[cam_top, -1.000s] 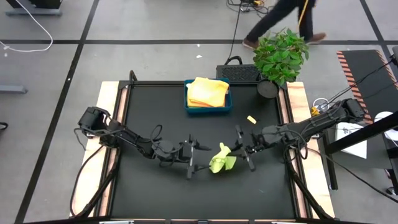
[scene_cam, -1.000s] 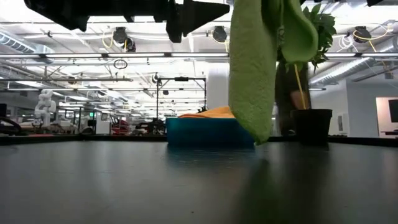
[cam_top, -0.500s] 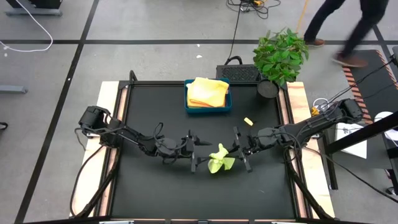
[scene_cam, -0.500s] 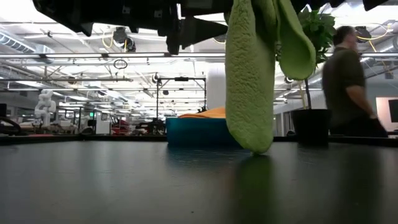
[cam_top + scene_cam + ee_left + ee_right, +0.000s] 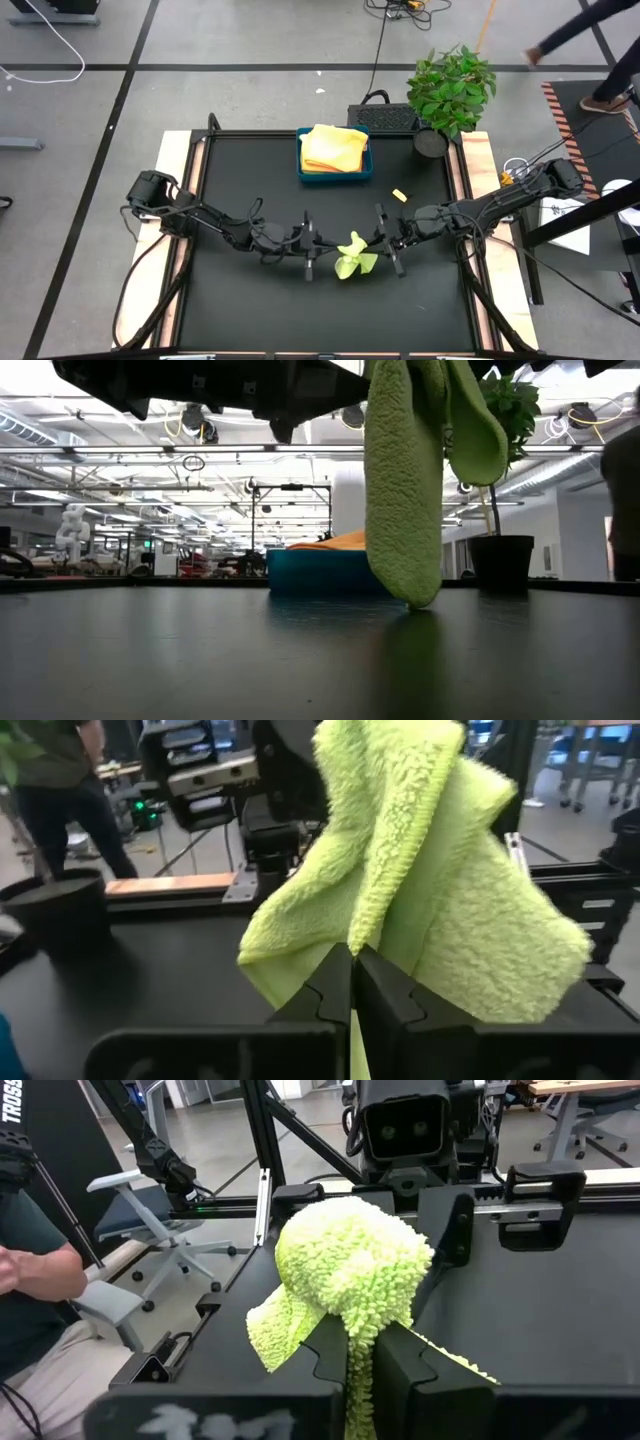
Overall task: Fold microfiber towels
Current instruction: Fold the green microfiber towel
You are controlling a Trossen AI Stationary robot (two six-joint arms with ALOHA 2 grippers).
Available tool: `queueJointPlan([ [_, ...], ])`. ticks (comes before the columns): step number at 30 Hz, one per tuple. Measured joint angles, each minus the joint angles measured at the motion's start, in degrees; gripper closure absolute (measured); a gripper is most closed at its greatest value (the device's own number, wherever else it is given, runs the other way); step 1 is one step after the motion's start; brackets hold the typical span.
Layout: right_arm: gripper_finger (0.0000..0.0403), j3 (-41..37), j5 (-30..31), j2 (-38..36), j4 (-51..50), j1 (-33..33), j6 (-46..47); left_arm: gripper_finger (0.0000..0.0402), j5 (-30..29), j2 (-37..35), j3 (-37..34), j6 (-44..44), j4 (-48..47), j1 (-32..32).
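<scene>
Lime green towel [image 5: 352, 258]: hangs bunched above the middle of the black table [image 5: 240, 310], held between the two arms; in the low view its lowest tip looks to reach or nearly reach the tabletop.

Left gripper [image 5: 352, 982]: fingers pressed together on an edge of the towel.

Right gripper [image 5: 360, 1355]: fingers pinching another part of the same towel, which humps over them.

Yellow and orange towels [image 5: 333, 148]: stacked in the blue tray [image 5: 334, 178] at the table's back edge, well apart from both grippers.

Handling, as a judgement: you have both pinches close together on a crumpled cloth. Draw the grippers apart evenly so the held edge pulls taut, check that you hold corners and not a mid-fold, and lay it flat before folding. Keep it off the small yellow scrap [image 5: 400, 194] and the potted plant [image 5: 450, 92].

Writing: "TROSS", cut off, on a dark panel [image 5: 12, 1105] in the right wrist view; nothing else legible.
</scene>
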Motion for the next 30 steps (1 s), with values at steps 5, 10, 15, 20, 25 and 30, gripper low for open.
queueJointPlan([
  [5,0.0390,0.0,0.0,0.0,0.0,0.0,0.0,0.0397,0.4,0.0,0.0,3.6,0.4,-0.1],
  [10,0.0369,0.0,0.0,0.0,-0.6,0.0,1.8,0.0398,-4.5,-4.3,0.0,9.3,-4.3,-0.1],
  [15,0.0331,0.0,0.0,0.0,-4.8,0.0,6.2,0.0399,-11.3,-12.8,0.0,13.4,-14.7,-0.1],
  [20,0.0298,0.0,2.5,0.0,-8.3,0.0,8.2,0.0400,-12.9,-20.8,0.0,15.7,-22.3,-0.3],
  [25,0.0281,0.0,9.3,0.0,-9.6,0.0,8.0,0.0400,-15.5,-26.3,0.0,17.7,-26.7,-1.3],
  [30,0.0280,0.0,15.3,0.3,-9.3,-0.1,7.0,0.0401,-18.7,-28.5,0.0,18.4,-29.9,-1.4],
])
